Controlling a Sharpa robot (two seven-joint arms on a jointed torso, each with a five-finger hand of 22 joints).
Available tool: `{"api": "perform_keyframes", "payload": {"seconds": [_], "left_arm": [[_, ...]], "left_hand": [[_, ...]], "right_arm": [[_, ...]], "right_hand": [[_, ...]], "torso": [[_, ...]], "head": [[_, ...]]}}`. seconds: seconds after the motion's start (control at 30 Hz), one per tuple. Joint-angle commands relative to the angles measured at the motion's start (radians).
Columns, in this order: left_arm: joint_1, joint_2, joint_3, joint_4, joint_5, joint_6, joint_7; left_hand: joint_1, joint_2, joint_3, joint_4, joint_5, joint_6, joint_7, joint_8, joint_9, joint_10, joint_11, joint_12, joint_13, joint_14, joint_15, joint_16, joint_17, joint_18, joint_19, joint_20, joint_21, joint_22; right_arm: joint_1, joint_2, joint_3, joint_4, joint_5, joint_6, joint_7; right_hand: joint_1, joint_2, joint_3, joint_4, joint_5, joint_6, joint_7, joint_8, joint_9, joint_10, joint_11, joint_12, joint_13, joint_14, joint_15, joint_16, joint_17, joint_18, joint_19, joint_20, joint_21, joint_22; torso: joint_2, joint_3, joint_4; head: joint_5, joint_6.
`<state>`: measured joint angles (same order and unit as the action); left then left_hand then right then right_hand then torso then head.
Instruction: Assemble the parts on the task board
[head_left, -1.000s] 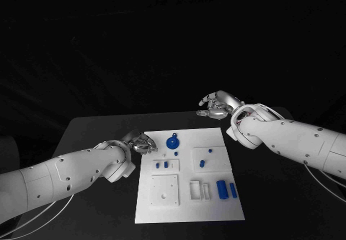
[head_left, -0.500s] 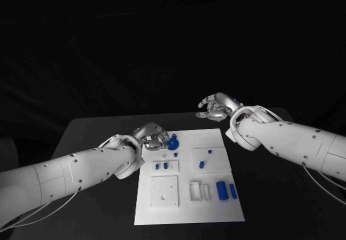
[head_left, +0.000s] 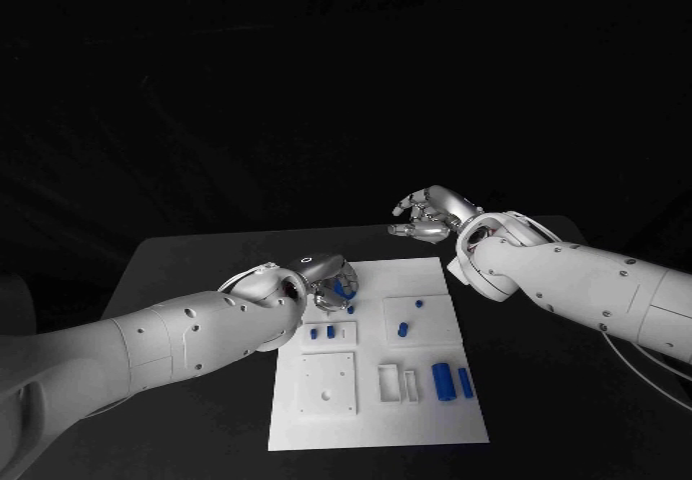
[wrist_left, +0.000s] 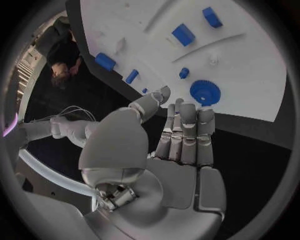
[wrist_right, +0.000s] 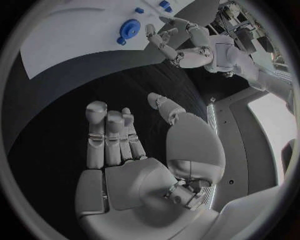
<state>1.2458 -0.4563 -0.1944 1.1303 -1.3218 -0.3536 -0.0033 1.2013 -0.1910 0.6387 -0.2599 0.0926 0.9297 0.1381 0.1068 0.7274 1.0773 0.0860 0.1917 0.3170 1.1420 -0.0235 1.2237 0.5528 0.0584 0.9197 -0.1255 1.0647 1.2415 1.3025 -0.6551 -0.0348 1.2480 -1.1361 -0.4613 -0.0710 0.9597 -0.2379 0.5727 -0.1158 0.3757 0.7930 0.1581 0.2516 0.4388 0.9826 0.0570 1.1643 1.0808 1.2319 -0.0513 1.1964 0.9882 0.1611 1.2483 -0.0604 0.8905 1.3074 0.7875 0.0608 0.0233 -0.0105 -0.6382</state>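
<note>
My task board lies flat, a white plate mid-table; on it a blue gear sits at its far end, small blue pegs mid-board, two blue cylinders nearer me

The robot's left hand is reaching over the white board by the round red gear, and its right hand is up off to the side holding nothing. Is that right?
Nearly. The gear is blue, not red, as the left wrist view shows. The left hand does reach over the white board near it, and the right hand is off to the side, holding nothing.
</note>
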Motion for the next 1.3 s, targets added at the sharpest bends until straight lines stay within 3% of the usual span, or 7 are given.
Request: {"api": "perform_keyframes", "payload": {"seconds": [0.03,0.17,0.4,0.77,1.3], "left_arm": [[0.000,0.019,-0.011,-0.024,-0.088,0.039,-0.025],[-0.001,0.038,-0.031,-0.055,-0.139,-0.013,-0.035],[-0.004,0.068,-0.040,-0.094,-0.147,-0.005,-0.036],[-0.020,0.090,-0.042,-0.125,-0.147,0.009,-0.034],[-0.040,0.117,-0.042,-0.164,-0.113,0.024,-0.014]], "left_hand": [[0.002,-0.004,-0.001,0.007,0.004,0.008,-0.001,0.007,-0.003,0.007,0.002,-0.012,-0.005,0.009,-0.002,-0.008,-0.002,0.082,0.009,0.001,0.003,0.001],[0.004,-0.002,0.001,0.010,0.006,0.012,0.001,0.009,-0.007,0.011,0.004,-0.020,-0.009,0.012,0.000,-0.008,-0.002,0.084,0.011,0.002,0.003,0.002],[0.008,-0.009,0.003,0.014,0.011,0.020,0.004,0.014,-0.013,0.022,0.004,-0.030,-0.014,0.018,0.000,-0.008,-0.002,0.087,0.015,0.004,0.004,0.002],[0.004,-0.010,0.001,0.022,0.010,0.024,0.004,0.017,-0.021,0.018,0.007,-0.049,-0.023,0.018,0.003,-0.011,-0.003,0.089,0.014,0.006,0.003,0.003],[0.001,0.009,-0.007,0.029,0.010,0.047,-0.002,0.032,-0.034,0.061,-0.002,-0.054,-0.026,0.033,-0.006,0.014,0.011,0.091,0.021,0.001,0.015,0.012]], "right_arm": [[0.000,0.004,0.000,0.000,-0.001,0.008,0.013],[0.000,0.004,0.000,0.000,-0.001,0.008,0.013],[0.000,0.008,0.000,0.001,-0.001,0.008,0.013],[0.000,0.008,0.000,0.003,-0.001,0.009,0.012],[0.000,0.009,0.001,0.008,-0.001,0.011,0.011]], "right_hand": [[0.002,0.008,0.002,0.006,0.006,-0.009,0.014,0.006,-0.001,-0.007,0.001,0.004,-0.002,0.002,-0.002,-0.002,-0.001,0.101,0.000,-0.010,-0.004,0.015],[0.002,0.008,0.002,0.006,0.006,-0.009,0.014,0.006,-0.001,-0.008,0.001,0.004,-0.002,0.001,-0.002,-0.002,-0.001,0.101,0.000,-0.010,-0.004,0.015],[0.002,0.008,0.002,0.006,0.006,-0.010,0.014,0.006,-0.001,-0.008,0.001,0.004,-0.002,0.001,-0.002,-0.002,-0.001,0.101,0.000,-0.010,-0.004,0.015],[0.003,0.008,0.002,0.006,0.006,-0.010,0.014,0.006,-0.001,-0.008,0.001,0.004,-0.003,0.001,-0.002,-0.003,-0.001,0.101,0.000,-0.010,-0.004,0.015],[0.003,0.009,0.002,0.005,0.007,-0.009,0.014,0.006,-0.001,-0.008,0.001,0.005,-0.004,0.001,-0.002,-0.003,-0.001,0.101,0.000,-0.010,-0.004,0.015]], "torso": [[0.001,-0.0009,-0.0006],[0.000,-0.0004,-0.0008],[0.000,-0.0002,-0.0008],[-0.001,0.0003,0.0002],[-0.001,0.0014,0.0000]], "head": [[-0.001,0.001],[-0.002,0.000],[-0.003,-0.002],[-0.007,-0.005],[-0.009,-0.008]]}}
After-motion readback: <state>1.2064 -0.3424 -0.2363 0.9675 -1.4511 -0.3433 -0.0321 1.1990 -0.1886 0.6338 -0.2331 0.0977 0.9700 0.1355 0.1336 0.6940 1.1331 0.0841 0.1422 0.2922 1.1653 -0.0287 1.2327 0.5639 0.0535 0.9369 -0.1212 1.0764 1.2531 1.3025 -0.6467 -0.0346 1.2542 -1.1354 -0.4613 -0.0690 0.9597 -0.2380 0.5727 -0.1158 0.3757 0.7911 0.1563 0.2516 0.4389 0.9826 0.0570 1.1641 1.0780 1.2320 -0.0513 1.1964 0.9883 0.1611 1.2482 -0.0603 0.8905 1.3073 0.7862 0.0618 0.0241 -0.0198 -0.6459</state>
